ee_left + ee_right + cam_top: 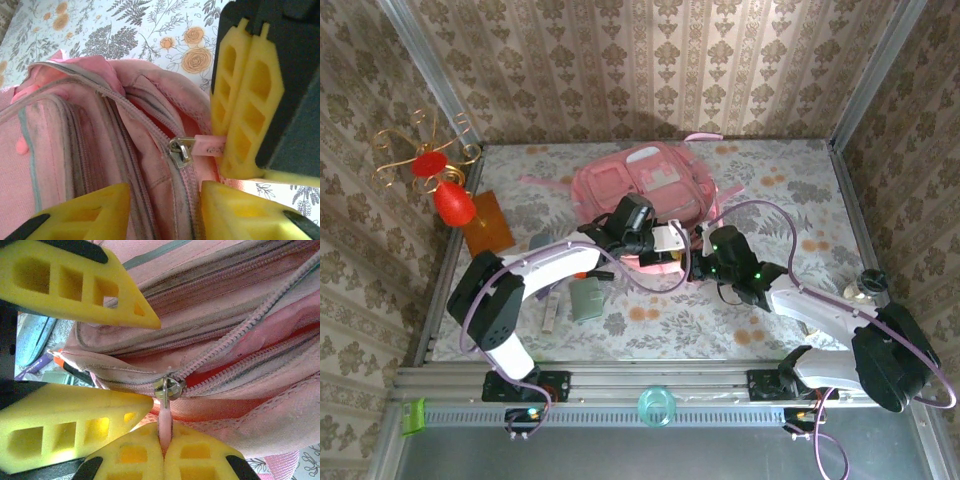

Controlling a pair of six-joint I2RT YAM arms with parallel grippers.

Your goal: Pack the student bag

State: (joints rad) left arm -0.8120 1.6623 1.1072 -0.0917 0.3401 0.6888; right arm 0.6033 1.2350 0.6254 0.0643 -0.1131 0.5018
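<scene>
Packing seems barely begun: the right gripper (165,436) pinches the zipper pull (164,417) of the student bag (642,183), its zip part open, while the left gripper (165,194) gapes wide over that bag's seam, gripping nothing.

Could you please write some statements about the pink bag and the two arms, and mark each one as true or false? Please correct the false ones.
1. The right end effector is shut on the pink zip pull. True.
2. The zip of the student bag is fully closed. False: it is partly open, and red lining shows in the gap.
3. The fingers of the left end effector stand on either side of the bag's edge. True.
4. The red ornament rests on the bag. False: it stands at the left edge of the table, apart from the bag.
</scene>
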